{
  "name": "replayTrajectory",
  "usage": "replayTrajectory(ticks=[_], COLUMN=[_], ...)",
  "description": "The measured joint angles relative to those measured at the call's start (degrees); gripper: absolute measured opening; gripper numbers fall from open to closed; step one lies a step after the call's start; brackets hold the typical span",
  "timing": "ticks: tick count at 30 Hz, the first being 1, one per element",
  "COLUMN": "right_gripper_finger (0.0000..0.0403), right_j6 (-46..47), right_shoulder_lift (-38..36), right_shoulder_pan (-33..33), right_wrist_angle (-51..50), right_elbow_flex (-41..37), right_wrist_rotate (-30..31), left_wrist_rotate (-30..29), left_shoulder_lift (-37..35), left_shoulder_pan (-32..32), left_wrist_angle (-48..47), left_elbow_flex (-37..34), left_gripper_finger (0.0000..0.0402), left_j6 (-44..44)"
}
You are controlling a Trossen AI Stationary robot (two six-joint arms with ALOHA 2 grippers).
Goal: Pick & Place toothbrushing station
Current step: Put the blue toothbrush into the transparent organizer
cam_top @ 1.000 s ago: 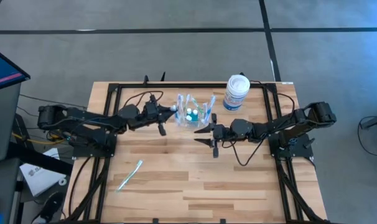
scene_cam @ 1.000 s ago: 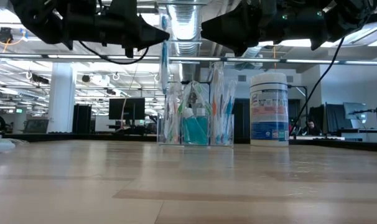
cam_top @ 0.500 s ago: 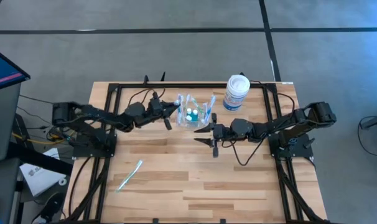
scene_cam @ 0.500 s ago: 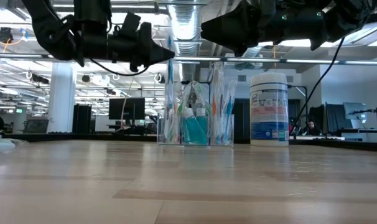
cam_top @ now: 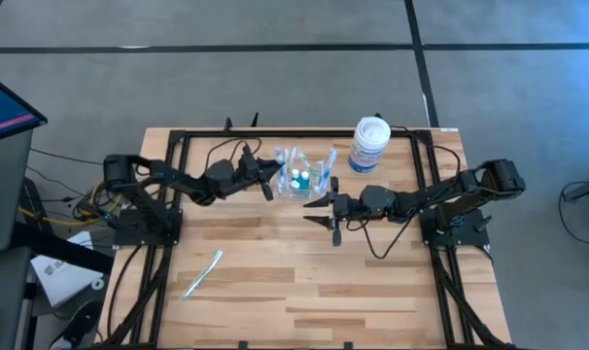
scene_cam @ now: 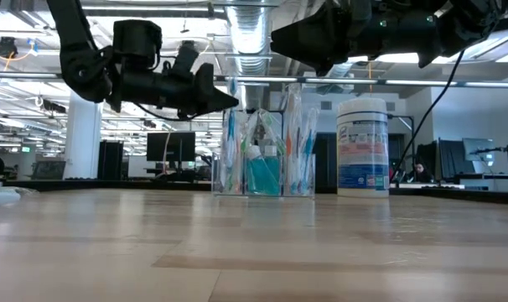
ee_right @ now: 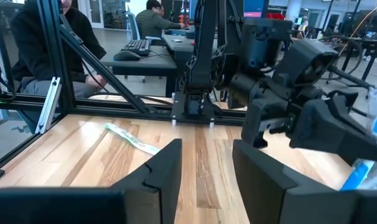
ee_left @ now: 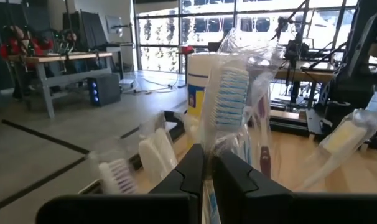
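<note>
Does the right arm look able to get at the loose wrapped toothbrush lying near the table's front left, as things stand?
Probably yes: the right gripper is open, and bare table lies between it and the wrapped toothbrush.

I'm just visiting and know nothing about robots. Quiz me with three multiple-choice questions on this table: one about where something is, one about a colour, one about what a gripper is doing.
1. Where does the wrapped toothbrush lie?
A. Inside the clear organizer
B. Flat on the table, on the left arm's side
C. On top of the white jar

2. What colour is the label on the white jar?
A. Blue
B. Red
C. Green

3. How do the left gripper's fingers stand?
A. Wide apart
B. Shut on a toothbrush
C. Shut on the jar

Answers:
1. B: the high view shows it lying alone on the wood, apart from the toothbrushing station.
2. A: the low view shows a blue label around the jar.
3. B: the left wrist view shows the fingers pressed together at a toothbrush over the station. The right gripper waits open nearby.
</note>
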Motion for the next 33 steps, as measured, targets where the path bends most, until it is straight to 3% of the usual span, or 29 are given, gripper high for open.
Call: replayTrajectory(ticks=[17,28,33], right_gripper_finger=[0.0128,0.0128,0.0128], right_j6=[0.00,0.00,0.00], right_shoulder_lift=[0.00,0.00,0.00], right_shoulder_pan=[0.00,0.00,0.00], right_wrist_angle=[-0.50,-0.69,-1.12], right_elbow_flex=[0.00,0.00,0.00], right_wrist_rotate=[0.01,0.00,0.00], left_wrist_rotate=[1.26,1.24,1.28], left_shoulder_lift=[7.29,7.50,7.65], left_shoulder_pan=[-0.13,-0.13,-0.13], left_wrist_angle=[1.98,1.73,0.58], left_elbow_flex=[0.16,0.17,0.02], left_gripper_finger=[0.0014,0.0016,0.0035], left_j6=[-4.57,-4.62,-4.97])
